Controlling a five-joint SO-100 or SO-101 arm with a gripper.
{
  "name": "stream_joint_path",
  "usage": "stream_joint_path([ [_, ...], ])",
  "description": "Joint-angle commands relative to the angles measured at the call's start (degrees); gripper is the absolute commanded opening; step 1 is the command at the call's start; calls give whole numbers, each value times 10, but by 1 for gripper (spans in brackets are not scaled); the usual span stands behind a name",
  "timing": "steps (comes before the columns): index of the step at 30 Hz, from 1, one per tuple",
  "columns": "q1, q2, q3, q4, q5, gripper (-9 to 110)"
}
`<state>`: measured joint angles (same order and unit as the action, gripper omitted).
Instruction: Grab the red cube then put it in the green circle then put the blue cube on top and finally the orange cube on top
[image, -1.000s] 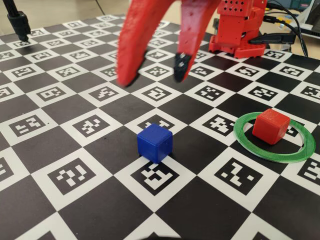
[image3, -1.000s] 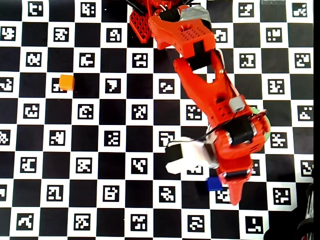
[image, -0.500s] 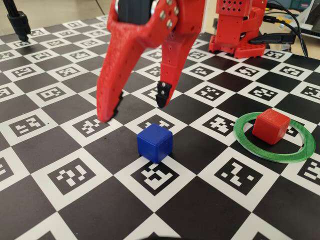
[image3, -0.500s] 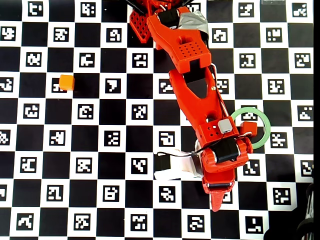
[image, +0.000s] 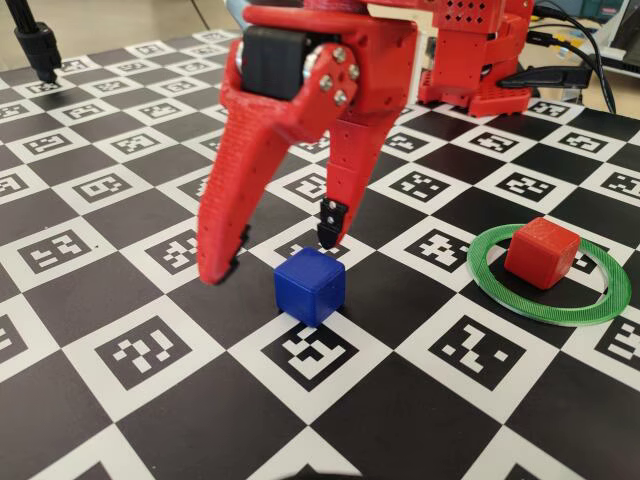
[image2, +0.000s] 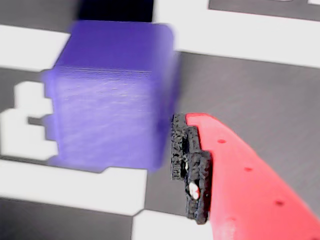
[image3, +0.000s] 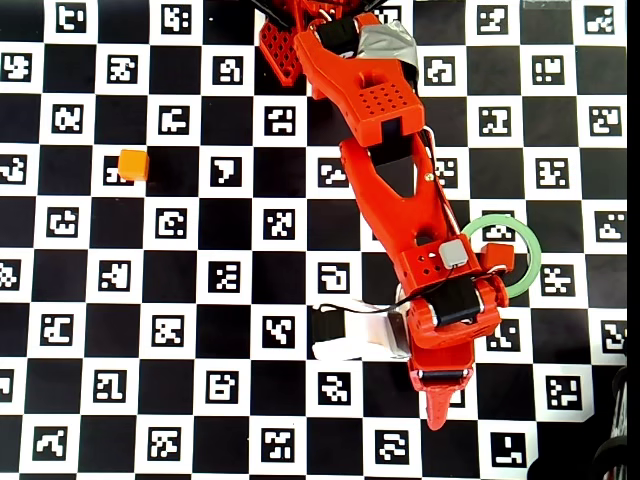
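Blue cube (image: 310, 286), red cube (image: 541, 252), green circle (image: 590, 309), orange cube (image3: 133, 165) — black-and-white checkered board (image: 150, 350)

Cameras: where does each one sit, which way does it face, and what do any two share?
Fixed view: low at the board's edge opposite the base, facing the open tool, blue cube, and red cube inside the green circle.
Wrist view: on the tool, close on the blue cube; one finger shows.
Overhead view: straight down; whole arm, orange cube.
Fixed and wrist views share the blue cube.

The gripper (image: 272, 258) has come down, its spread fingers (image: 328, 222) now beside the blue cube (image: 310, 285).
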<state>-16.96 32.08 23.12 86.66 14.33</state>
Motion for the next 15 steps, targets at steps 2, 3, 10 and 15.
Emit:
stream_joint_path([
  [2, -10, 27, -4, -10, 6, 47],
  [3, -11, 25, -4, -11, 7, 47],
  [10, -15, -2, -16, -13, 13, 47],
  [15, -15, -9, -18, -12, 14, 46],
])
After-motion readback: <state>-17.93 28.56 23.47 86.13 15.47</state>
